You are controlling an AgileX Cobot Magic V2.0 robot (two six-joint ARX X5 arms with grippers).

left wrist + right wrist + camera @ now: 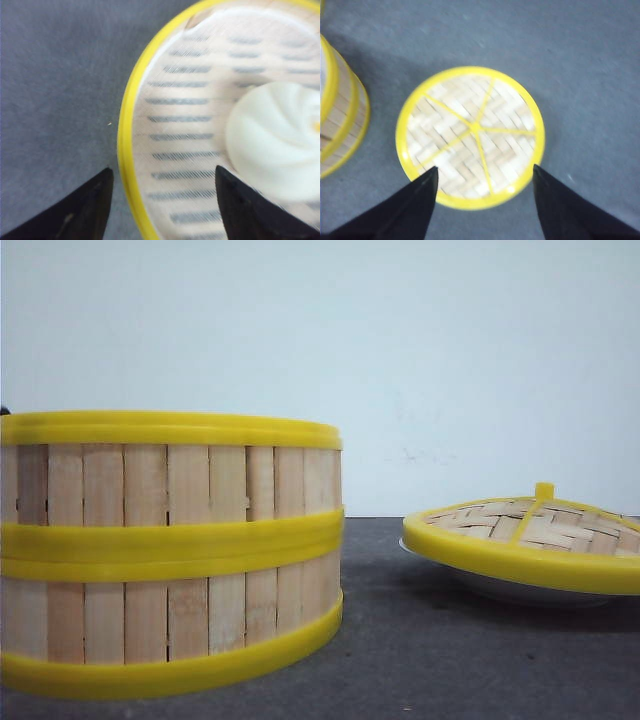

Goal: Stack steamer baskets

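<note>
Two steamer baskets stand stacked at the left of the front view, the upper one (170, 480) on the lower one (170, 615). Only a small dark tip of my left gripper shows in that view. In the left wrist view I look down into a basket with a yellow rim (125, 125) and a white bun (277, 140) on its slatted floor. My left gripper (162, 170) is open above it, one finger outside the rim and one over the floor. My right gripper (485, 167) hangs open above the woven lid (470, 135), holding nothing. The basket stack (340, 115) sits beside that lid.
The domed bamboo lid (530, 530) with a yellow knob rests on a shallow white plate (520, 590) at the right. Dark grey table surface (400, 660) lies between the stack and the plate. A pale wall stands behind.
</note>
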